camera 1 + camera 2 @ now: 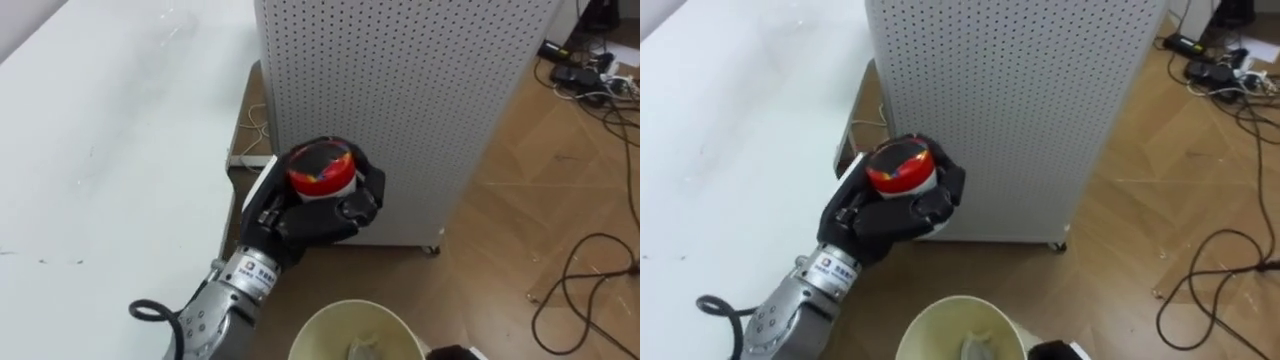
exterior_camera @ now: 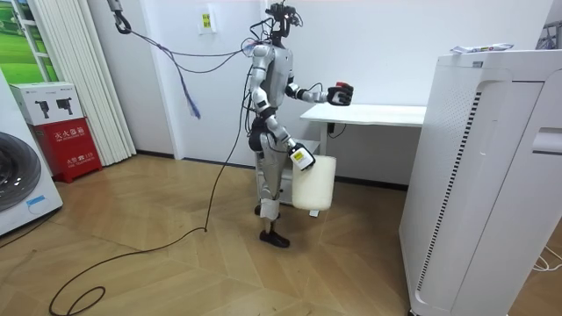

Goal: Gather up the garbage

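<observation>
My left hand (image 1: 310,215) is shut on a small round container with a red lid and white body (image 1: 322,170), held in the air past the white table's edge, in front of a perforated white cabinet. A cream bin (image 1: 325,322) is just below it, with crumpled paper (image 1: 362,350) inside. In the room view I stand beside the table. The left hand (image 2: 338,94) is stretched out at chest height, and the right hand (image 2: 301,158) hangs low by my hip, holding the bin (image 2: 314,183) off the floor by its rim.
The white table (image 1: 100,150) lies to my left. The perforated cabinet (image 1: 400,90) stands straight ahead on wood floor. Cables (image 1: 590,270) trail over the floor at the right. A tall white appliance (image 2: 483,175) stands at the room view's right.
</observation>
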Robot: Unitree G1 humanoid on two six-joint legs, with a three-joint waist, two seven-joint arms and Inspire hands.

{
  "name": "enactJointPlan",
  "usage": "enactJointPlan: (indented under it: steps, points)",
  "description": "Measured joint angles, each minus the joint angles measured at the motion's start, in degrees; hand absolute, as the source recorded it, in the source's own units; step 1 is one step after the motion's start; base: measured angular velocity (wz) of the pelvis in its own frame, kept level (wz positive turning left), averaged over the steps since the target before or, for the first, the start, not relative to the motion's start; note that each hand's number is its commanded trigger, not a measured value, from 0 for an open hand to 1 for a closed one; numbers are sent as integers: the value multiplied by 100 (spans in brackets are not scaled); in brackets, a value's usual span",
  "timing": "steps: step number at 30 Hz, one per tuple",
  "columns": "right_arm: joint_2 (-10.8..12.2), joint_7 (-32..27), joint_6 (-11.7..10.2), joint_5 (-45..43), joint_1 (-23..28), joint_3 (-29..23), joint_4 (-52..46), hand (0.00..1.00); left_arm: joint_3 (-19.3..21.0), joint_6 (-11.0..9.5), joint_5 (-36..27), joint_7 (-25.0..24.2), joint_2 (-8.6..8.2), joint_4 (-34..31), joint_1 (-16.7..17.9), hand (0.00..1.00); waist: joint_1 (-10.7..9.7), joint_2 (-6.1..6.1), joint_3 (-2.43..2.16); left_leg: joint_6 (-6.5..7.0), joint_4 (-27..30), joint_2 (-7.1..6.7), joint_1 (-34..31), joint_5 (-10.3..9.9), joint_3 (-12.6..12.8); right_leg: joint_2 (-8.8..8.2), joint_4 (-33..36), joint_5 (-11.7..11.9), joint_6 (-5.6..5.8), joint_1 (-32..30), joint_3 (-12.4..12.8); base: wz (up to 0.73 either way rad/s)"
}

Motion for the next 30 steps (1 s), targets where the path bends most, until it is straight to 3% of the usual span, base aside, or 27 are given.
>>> enactJointPlan:
  steps: [2,4,9,12,18,30]
  points:
    - [-6,-44,23,-19,-3,2,104,100,-91,53,-2,-142,45,29,67,100,5,5,7,-29,-57,69,19,20,430,28,3,-8,-10,13,28,9]
    - [-11,-58,22,-27,-21,-47,102,100,-108,112,2,-268,86,56,145,100,0,12,11,-31,-119,110,22,26,663,51,4,-12,-7,-22,39,8]
    - [-117,-75,24,-37,-101,-57,102,100,-194,209,0,-334,311,238,576,100,53,17,30,35,-112,11,-41,53,698,-32,84,-15,-2,-101,28,5]
    - [-124,-24,26,-23,-230,-62,106,100,-192,257,10,-412,359,495,773,100,24,9,35,101,-60,-68,-127,89,819,-121,140,-40,9,-171,10,9]
    - [-122,44,26,51,-418,-60,240,100,-353,316,-2,-537,348,662,836,100,18,-18,52,135,32,-104,-274,118,824,-230,312,-82,38,-299,17,11]
    - [-91,-46,24,29,-722,-51,327,100,-570,336,-5,-838,263,1272,837,100,-3,-32,61,137,77,-113,-379,134,969,-270,475,-106,26,-529,36,-4]
